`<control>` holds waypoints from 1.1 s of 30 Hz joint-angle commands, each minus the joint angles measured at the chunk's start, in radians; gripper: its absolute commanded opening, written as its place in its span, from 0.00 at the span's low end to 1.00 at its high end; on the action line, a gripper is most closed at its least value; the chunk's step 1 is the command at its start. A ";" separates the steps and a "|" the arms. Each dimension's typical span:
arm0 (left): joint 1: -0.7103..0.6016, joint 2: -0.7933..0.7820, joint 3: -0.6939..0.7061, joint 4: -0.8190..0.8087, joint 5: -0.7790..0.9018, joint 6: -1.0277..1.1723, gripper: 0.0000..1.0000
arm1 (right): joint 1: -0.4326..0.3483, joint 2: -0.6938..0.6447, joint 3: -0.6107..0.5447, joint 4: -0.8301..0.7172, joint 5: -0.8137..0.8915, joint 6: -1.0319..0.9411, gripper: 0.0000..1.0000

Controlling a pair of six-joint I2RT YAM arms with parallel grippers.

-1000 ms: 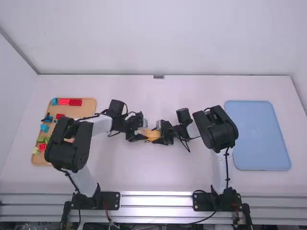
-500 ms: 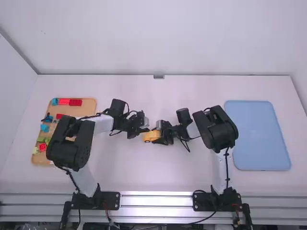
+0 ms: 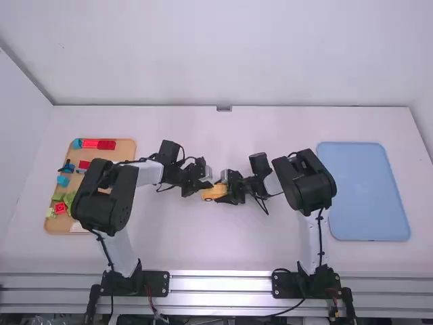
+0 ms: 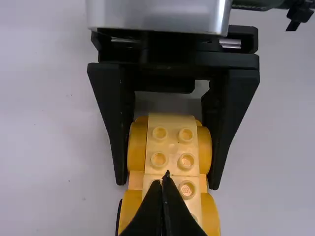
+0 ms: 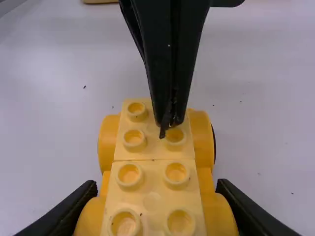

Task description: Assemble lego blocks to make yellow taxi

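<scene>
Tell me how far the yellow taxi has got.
Done, it appears: two yellow blocks sit end to end on the wheeled base. In hand: the right hand clamps the base at its sides, while the left hand, fingers shut, holds nothing over the studs. Left: the studs carry no upper piece, so a top is probably still to come; loose blocks wait on the wooden tray.

Furnished, on white table [image 3: 216, 247], with tan tray [image 3: 125, 153] left of left claw [image 3: 209, 185] and blue tray [image 3: 363, 196] right of right claw [image 3: 221, 189].
</scene>
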 commanded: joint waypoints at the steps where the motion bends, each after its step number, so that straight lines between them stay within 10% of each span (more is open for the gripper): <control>1: -0.008 0.074 -0.012 -0.017 -0.151 -0.006 0.02 | 0.007 0.019 0.000 -0.005 0.017 0.002 0.44; 7: 0.063 -0.064 0.089 -0.079 0.081 -0.018 0.15 | 0.006 0.019 0.000 -0.004 0.024 0.002 0.45; 10: 0.116 -0.152 0.113 -0.055 0.113 -0.133 0.99 | 0.007 0.018 0.000 -0.004 0.052 0.003 0.47; 17: 0.182 -0.310 0.113 0.002 -0.306 -0.607 0.99 | -0.015 -0.024 0.028 -0.016 0.077 0.103 0.89; 33: 0.204 -0.478 0.113 -0.072 -0.918 -1.088 0.99 | -0.089 -0.571 0.064 -0.509 0.249 0.052 0.99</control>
